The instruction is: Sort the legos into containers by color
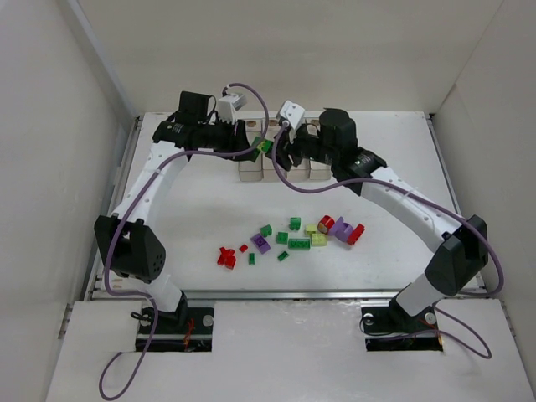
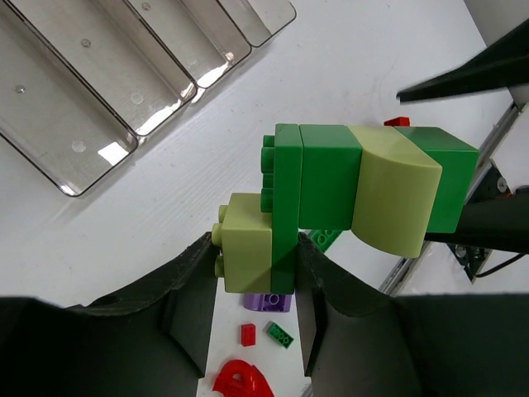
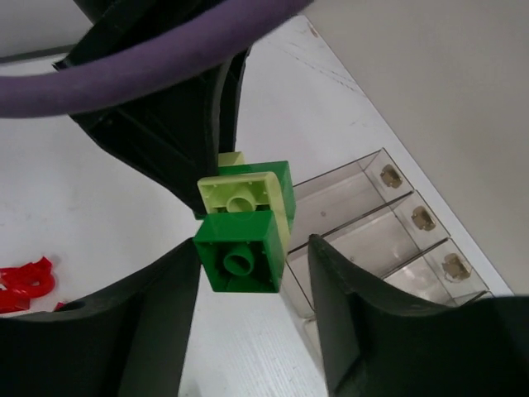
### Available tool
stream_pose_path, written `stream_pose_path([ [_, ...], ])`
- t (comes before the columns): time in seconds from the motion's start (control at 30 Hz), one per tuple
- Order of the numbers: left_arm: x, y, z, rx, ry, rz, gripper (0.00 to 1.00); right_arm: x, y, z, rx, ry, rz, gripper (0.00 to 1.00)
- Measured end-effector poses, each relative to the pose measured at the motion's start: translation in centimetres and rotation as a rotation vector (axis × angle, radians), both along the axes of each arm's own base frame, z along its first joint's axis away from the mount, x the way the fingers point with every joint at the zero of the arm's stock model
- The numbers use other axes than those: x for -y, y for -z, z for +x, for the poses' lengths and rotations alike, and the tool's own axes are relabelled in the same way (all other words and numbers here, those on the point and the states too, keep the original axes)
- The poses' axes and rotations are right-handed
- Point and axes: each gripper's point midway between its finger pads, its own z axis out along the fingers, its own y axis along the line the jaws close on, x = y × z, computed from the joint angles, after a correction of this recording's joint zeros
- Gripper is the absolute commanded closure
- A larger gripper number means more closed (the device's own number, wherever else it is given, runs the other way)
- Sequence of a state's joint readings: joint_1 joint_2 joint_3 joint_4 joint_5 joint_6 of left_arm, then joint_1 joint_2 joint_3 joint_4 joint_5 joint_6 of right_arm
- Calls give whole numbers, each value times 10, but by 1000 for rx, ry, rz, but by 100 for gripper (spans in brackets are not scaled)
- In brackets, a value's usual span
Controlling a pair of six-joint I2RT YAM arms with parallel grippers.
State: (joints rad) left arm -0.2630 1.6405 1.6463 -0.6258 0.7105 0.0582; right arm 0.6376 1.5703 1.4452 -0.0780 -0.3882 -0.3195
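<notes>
Green/yellow-green lego stack is being clamped by left gripper at upper centre; right gripper is being held around it, jaws apart.

Looking like a robotics lab test cell: sitting boxed in by plain white panels, working over a white table edged with a metal rail, trailing loose purple cables from two robot arms bolted at the near edge.
</notes>
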Motion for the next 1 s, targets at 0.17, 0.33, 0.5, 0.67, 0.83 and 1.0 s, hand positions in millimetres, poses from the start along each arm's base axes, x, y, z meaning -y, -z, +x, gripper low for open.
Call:
stream_pose_path([
  [0.17, 0, -1, 1, 4, -5, 5, 100, -3, -1, -2, 4, -12, -7, 81],
  [0.33, -2, -1, 1, -6, -18, 2, 100, -3, 0, -1, 2, -12, -8, 100],
  [0.5, -7, -3, 3, -49, -49, -38, 100, -3, -1, 1, 7, 4, -5, 100],
  [0.67, -22, 2, 12, -66, -104, -34, 100, 3, 6, -2, -3, 35, -16, 100],
  [0.83, -32, 12, 21, -68, -138, 1, 100, 15, 13, 5, -45, 77, -7, 100],
  [1.0, -38, 26, 27, -45, -144, 53, 100, 46, 13, 28, -111, 162, 43, 100],
])
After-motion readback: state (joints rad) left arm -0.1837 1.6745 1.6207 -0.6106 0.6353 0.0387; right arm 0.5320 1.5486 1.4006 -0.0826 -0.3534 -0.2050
